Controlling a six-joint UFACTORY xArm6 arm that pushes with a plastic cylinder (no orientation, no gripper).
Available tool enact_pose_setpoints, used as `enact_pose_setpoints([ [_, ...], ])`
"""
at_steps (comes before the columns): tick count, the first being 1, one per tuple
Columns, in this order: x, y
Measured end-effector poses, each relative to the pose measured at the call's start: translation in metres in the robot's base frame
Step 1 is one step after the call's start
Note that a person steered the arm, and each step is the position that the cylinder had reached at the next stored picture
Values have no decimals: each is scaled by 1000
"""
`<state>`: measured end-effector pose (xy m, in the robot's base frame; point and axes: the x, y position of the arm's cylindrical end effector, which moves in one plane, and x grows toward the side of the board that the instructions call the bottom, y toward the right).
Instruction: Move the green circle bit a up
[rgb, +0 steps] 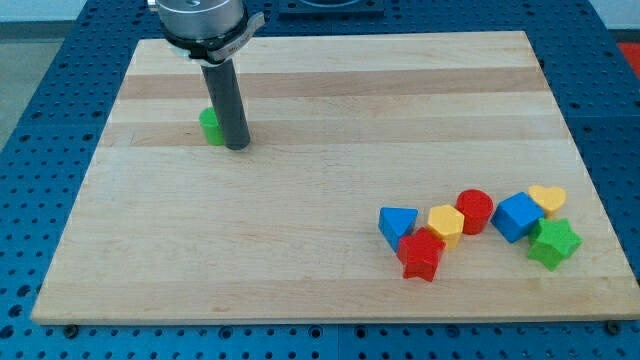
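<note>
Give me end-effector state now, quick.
No gripper, nothing held: my tip is down on the board, right against the green circle, on that block's right side in the view.

Circle (209, 126) touching tip (237, 147), on tip's left, slightly toward view's top; both on board (320, 100), upper-left part. Other blocks clustered well apart, toward view's bottom right of tip: triangle (397, 222), star (421, 255), hexagon (446, 224), cylinder (475, 210), cube (517, 216), heart (547, 198), second star (553, 243).
</note>
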<state>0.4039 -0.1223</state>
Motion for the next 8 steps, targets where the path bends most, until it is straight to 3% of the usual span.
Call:
enact_pose_setpoints([
  [4,-26,-10],
  [8,-28,-79],
])
